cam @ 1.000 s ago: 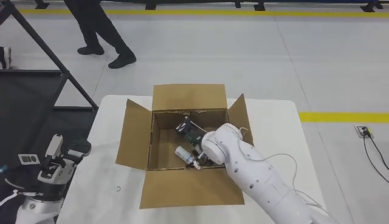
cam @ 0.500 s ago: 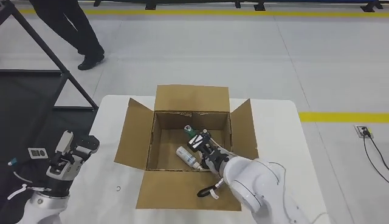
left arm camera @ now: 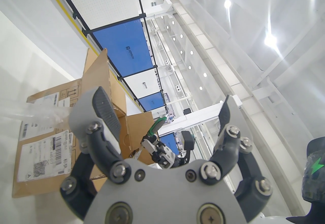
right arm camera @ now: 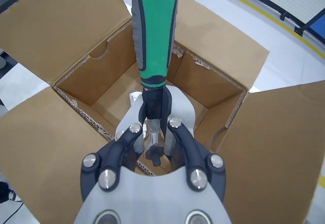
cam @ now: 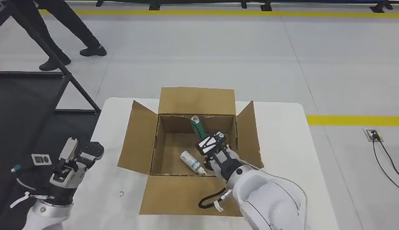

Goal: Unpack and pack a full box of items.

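- Left gripper (left arm camera: 163, 105): near the robot, off the table's edge at about 8 o'clock from the box. Fingers spread wide, nothing between the pads. Its camera pointed up past the box's outer wall toward the ceiling.
- Right gripper (right arm camera: 154, 110): above the box's near right part, at about 5 o'clock from the box's centre. Fingers drawn in narrow, clamped on the dark neck of the green-handled tool (right arm camera: 153, 19).
- Green-handled tool: raised above the box floor, with the handle running from the pads toward 11 o'clock. The chrome end of the handle was cut off by the edge of the right wrist view. The working end was mostly hidden between the fingers, so the kind of tool could not be told.
- White bottle (cam: 192, 161): lying on the box floor at about 7 o'clock from its centre. It was largely hidden behind the gripper in the right wrist view.
- Box (cam: 196, 99): brown cardboard on the white table (cam: 287, 143), all four flaps folded outward. Part of the floor under the right arm was hidden.
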Robot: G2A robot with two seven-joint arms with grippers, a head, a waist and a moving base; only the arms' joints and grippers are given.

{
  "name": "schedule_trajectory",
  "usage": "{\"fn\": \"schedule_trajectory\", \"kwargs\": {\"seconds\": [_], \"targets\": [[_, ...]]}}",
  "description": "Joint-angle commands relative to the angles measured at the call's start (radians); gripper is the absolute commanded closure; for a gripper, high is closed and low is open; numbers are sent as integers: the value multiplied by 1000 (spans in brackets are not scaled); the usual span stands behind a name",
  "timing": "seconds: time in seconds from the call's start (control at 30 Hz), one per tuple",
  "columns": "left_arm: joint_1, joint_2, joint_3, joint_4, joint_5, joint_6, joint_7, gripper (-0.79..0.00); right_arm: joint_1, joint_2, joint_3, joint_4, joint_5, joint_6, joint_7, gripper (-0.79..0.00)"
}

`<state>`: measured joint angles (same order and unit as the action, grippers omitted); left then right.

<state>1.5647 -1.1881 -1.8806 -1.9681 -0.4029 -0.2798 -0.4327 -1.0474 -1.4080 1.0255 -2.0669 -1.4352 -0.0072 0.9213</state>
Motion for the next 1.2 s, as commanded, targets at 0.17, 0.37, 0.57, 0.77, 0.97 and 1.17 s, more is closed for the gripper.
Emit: {"fn": "schedule_trajectory", "kwargs": {"seconds": [0.17,0.37,0.57,0.77,0.97,1.17], "targets": [[-13,1,17,0,6,6,-10,-785,-107,7,22,-198,-36,28,13,0],[-25,2,35,-6,16,13,-21,-785,-230,14,28,-283,-158,100,-108,0],[-45,3,57,-8,29,27,-32,-785,-303,12,59,-283,-236,214,-238,0],[-63,4,77,-6,42,37,-37,-785,-384,14,120,-283,-265,278,-291,0],[-75,5,89,-5,50,45,-43,-785,-443,15,208,-283,-183,288,-380,0],[-75,6,92,-4,55,45,-41,-785,-487,18,331,-283,-59,271,-457,0]]}}
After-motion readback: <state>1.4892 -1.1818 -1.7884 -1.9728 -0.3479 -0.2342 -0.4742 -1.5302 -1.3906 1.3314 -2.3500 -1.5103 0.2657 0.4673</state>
